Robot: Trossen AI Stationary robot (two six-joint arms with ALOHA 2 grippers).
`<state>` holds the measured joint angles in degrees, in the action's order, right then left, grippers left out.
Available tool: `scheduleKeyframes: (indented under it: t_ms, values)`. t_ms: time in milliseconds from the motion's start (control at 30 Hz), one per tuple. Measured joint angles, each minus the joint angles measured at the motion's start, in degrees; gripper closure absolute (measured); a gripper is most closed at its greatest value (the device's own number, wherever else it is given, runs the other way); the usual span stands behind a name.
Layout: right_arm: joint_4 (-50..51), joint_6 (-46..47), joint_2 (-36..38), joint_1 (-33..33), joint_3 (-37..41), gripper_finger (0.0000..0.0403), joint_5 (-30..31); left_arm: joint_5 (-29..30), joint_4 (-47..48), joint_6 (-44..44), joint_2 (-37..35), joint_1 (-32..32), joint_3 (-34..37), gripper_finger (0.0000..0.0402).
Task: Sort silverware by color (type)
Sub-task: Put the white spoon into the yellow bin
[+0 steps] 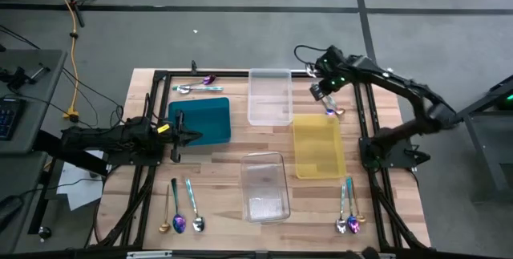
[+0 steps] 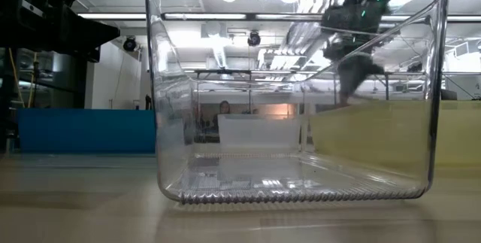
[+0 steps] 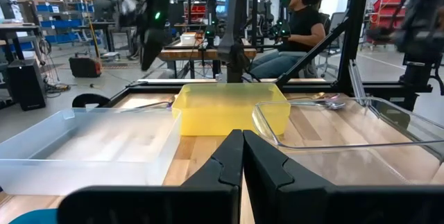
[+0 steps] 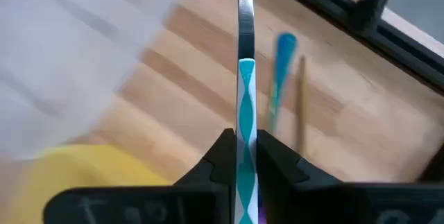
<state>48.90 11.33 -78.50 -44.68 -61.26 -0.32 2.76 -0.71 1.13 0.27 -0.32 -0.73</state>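
Note:
My right gripper [image 1: 324,93] hangs over the table's far right part, between the frosted tray [image 1: 270,97] and the frame rail. It is shut on a teal-and-white-handled utensil [image 4: 246,99]. On the wood beneath it lie a blue-handled piece [image 4: 281,71] and a thin gold one [image 4: 302,99]. More silverware lies at the near left [image 1: 180,211], the near right [image 1: 349,211] and the far left [image 1: 195,87]. My left gripper [image 3: 243,156] is shut on nothing and waits beside the teal tray [image 1: 200,121]. My right gripper pinches the utensil's striped handle [image 4: 247,123] between its two fingers, which come from above. The utensil lies across the fingers, and its silver neck [image 4: 245,9] points away from them toward the table's far edge. Its far end leaves the wrist view.
A yellow tray [image 1: 318,147] sits just nearward of my right gripper, and a clear tray [image 1: 265,185] stands near the middle front. Black frame rails [image 1: 365,115] border the table. A person [image 3: 298,16] sits in the room beyond the table.

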Motion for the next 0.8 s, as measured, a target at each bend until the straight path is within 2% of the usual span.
scheduleKeyframes:
  t_ms: [233,433,600,800]
  values:
    - [-0.78,12.81,15.35,9.70,4.39,0.0376,-0.12,0.02,0.00,0.00,-0.02,0.01,0.00,0.0398]
    - [-1.78,28.08,23.96,21.25,9.10,0.0376,1.36,0.00,0.00,0.00,-0.02,0.01,0.00,0.0398]
    - [-1.91,38.78,25.11,33.03,10.61,0.0376,4.39,0.00,0.00,-0.01,-0.01,0.00,0.00,0.0398]
    - [1.00,50.00,21.34,44.67,10.61,0.0376,6.75,0.00,0.00,-0.01,0.00,0.01,0.00,0.0398]
